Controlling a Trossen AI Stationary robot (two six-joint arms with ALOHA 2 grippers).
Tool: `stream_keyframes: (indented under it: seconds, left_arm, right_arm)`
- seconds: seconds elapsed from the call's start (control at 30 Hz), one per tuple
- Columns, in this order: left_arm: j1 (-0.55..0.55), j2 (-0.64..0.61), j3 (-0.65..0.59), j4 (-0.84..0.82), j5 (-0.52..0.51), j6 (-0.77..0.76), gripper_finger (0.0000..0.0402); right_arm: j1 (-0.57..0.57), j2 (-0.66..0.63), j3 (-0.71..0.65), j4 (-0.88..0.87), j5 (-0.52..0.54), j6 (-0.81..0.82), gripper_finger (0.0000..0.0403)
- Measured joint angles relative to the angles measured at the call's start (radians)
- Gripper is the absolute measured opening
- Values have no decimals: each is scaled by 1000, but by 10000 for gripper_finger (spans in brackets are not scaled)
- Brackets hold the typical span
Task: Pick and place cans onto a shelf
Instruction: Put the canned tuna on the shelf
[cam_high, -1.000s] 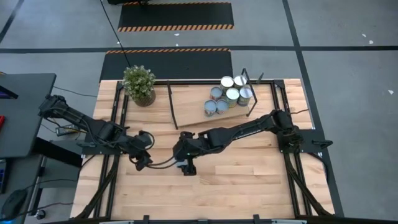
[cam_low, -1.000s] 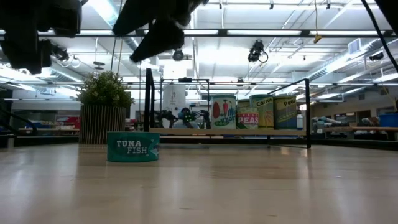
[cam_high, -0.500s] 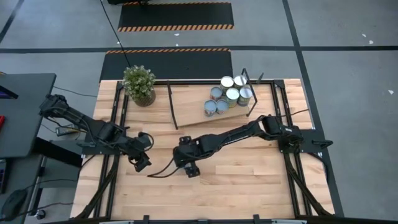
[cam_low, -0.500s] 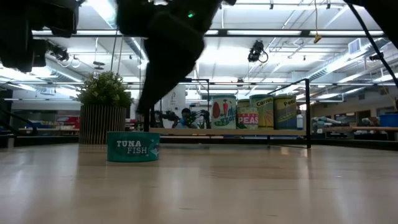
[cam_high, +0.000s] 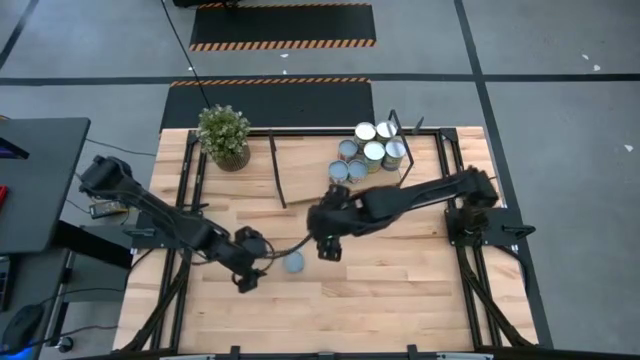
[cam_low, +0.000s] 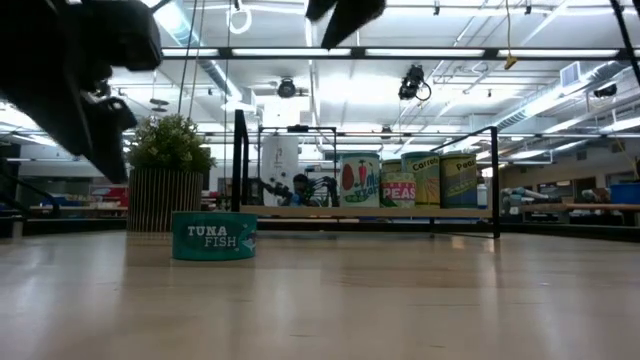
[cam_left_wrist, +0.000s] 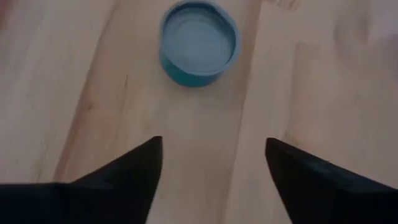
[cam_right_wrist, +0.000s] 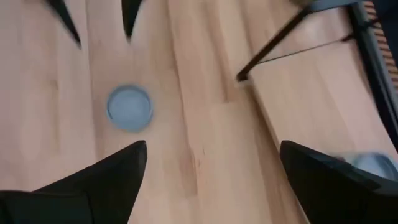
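Note:
A flat teal tuna can (cam_high: 293, 262) with a blue-grey top stands on its base on the tabletop, alone. It also shows in the low view (cam_low: 213, 236), the left wrist view (cam_left_wrist: 199, 42) and the right wrist view (cam_right_wrist: 129, 107). My left gripper (cam_high: 255, 272) is open just left of it, fingers (cam_left_wrist: 134, 165) pointing at it, short of it. My right gripper (cam_high: 328, 248) is open above the table, to the can's right and farther back. Several taller cans (cam_high: 367, 153) stand on the wooden shelf (cam_high: 305, 190) with its black wire frame, at the back.
A potted plant (cam_high: 224, 135) stands at the table's far left corner, also seen in the low view (cam_low: 168, 185). The shelf board (cam_low: 400, 212) and its wire legs (cam_right_wrist: 273, 37) lie behind the right gripper. Bare tabletop lies toward the near edge.
My right gripper has gone up and toward the table's right and far side, away from above the tuna can, which now shows uncovered in the high view. My left gripper has gone right and nearer, toward the can. The can has stayed in place.

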Motion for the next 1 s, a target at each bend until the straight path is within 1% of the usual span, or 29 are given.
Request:
stream_keyframes:
  seconds: [0.13, 0.3, 0.4, 0.53, 0.63, 0.83, 1.0]
  left_arm:
    - [17, 114, 0, 93, 0, 65, 326]
    - [52, 223, 0, 199, 0, 89, 353]
    - [75, 259, 0, 239, -4, 89, 355]
    - [90, 282, 0, 296, -34, 108, 355]
    - [88, 301, 0, 340, -68, 140, 355]
    - [88, 350, 0, 445, -81, 142, 355]
    - [88, 384, 0, 501, -137, 143, 355]
  right_arm:
    - [28, -75, 0, -13, 41, 100, 366]
    - [74, -114, 0, -40, 122, 182, 356]
    - [98, -115, 0, -57, 152, 230, 352]
    - [121, -107, 0, -77, 155, 259, 349]
    - [121, -107, -6, -78, 159, 286, 348]
    - [120, -107, -6, -87, 162, 311, 348]
    - [120, -107, -6, -91, 168, 319, 348]
